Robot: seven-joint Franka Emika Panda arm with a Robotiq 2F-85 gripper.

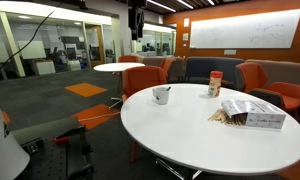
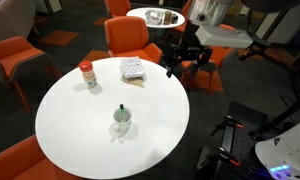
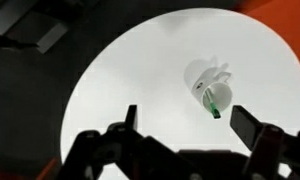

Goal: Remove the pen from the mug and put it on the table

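Note:
The small white mug (image 2: 122, 122) stands on the large round white table (image 2: 75, 135), with the green pen (image 2: 120, 111) standing in it. In an exterior view the mug (image 1: 162, 96) is near the table's (image 1: 190, 145) left side. My gripper (image 2: 183, 68) hangs open and empty above the table's far right edge, well away from the mug. In the wrist view the mug (image 3: 206, 82) lies on the table (image 3: 120, 80) with the pen's green end (image 3: 215, 109) sticking out. It sits beyond my open fingers (image 3: 187, 122), closer to the right finger.
A red-lidded brown jar (image 2: 87, 75) (image 1: 215, 84) and a box (image 2: 132, 69) (image 1: 255, 115) with pale wooden sticks (image 1: 222, 117) stand on the table. Orange chairs (image 2: 130, 38) ring it. A smaller round white table (image 2: 155, 17) stands behind.

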